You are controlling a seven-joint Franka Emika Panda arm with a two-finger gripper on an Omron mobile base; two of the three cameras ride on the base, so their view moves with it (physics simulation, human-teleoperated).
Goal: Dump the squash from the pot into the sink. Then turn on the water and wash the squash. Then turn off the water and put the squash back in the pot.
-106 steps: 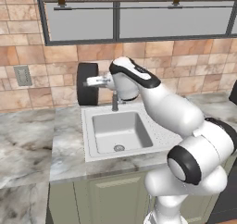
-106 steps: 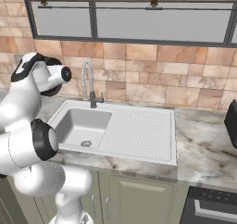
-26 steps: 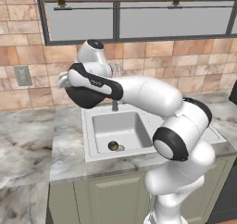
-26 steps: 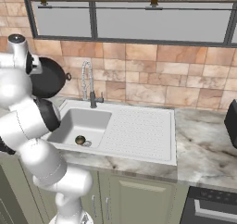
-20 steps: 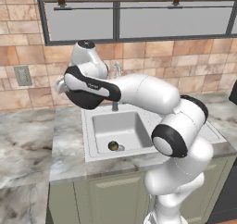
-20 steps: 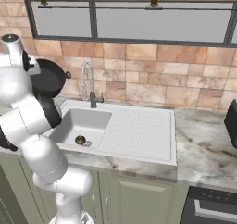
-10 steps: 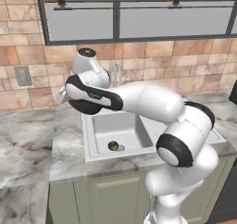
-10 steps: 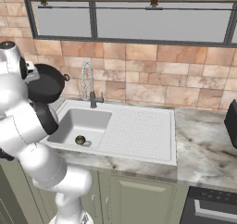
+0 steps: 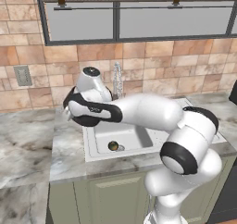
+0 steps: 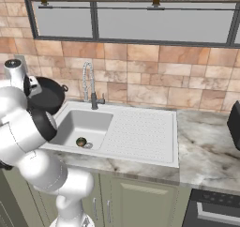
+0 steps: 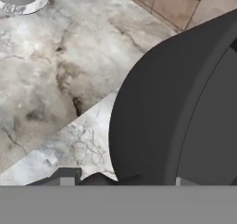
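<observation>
No text, label, brand, number or sign can be read on anything in these pictures.
</observation>
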